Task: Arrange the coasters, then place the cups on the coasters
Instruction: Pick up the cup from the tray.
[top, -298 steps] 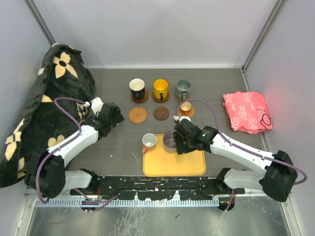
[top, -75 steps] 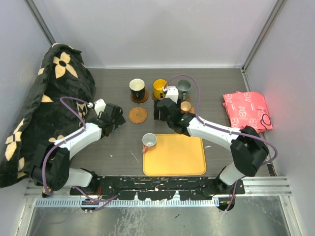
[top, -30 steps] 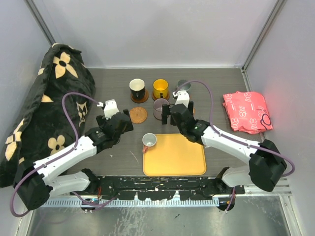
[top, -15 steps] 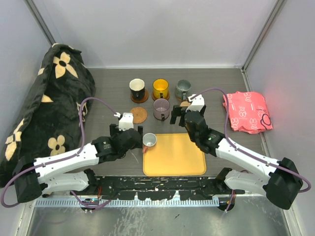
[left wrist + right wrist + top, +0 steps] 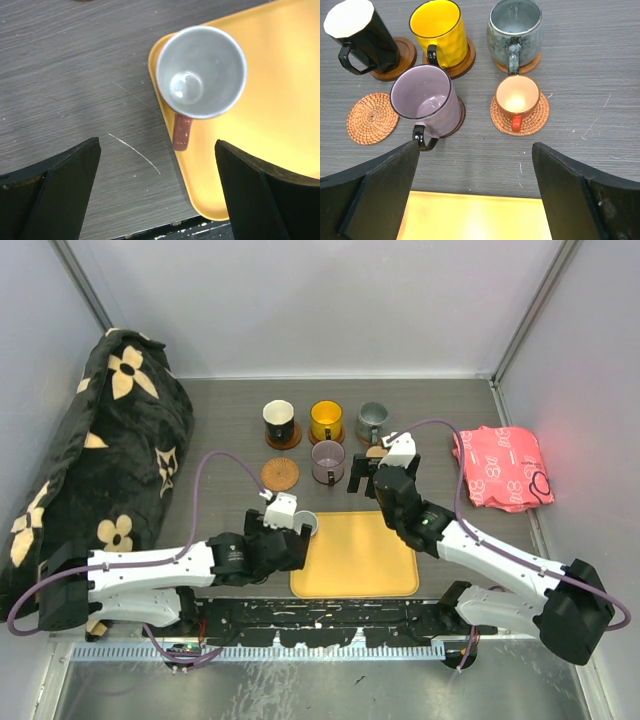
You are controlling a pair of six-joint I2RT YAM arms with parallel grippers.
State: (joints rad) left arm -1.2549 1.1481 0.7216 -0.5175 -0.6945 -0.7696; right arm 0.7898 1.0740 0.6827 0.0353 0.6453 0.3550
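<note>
My left gripper [image 5: 156, 150] hangs open above the white cup [image 5: 201, 72], which stands on the yellow tray's corner, brown handle toward me. From above, the gripper [image 5: 290, 530] hides part of that cup [image 5: 308, 523]. My right gripper [image 5: 474, 150] is open and empty, just short of the purple cup [image 5: 425, 100] and small brown cup [image 5: 517, 97], each on a coaster. Behind them the black-and-cream cup [image 5: 367, 35], yellow cup [image 5: 439, 32] and grey-green cup [image 5: 515, 30] stand on wooden coasters. One woven coaster [image 5: 371, 118] lies bare, left of the purple cup.
The yellow tray [image 5: 360, 560] lies at the near edge between my arms. A black floral blanket [image 5: 100, 440] is heaped along the left side. A pink cloth [image 5: 500, 465] lies at the right. Walls close the back and sides.
My left arm has swung right and nearer, bringing its open gripper over the white cup. My right gripper has drawn back from the purple cup, which stays on its coaster.
</note>
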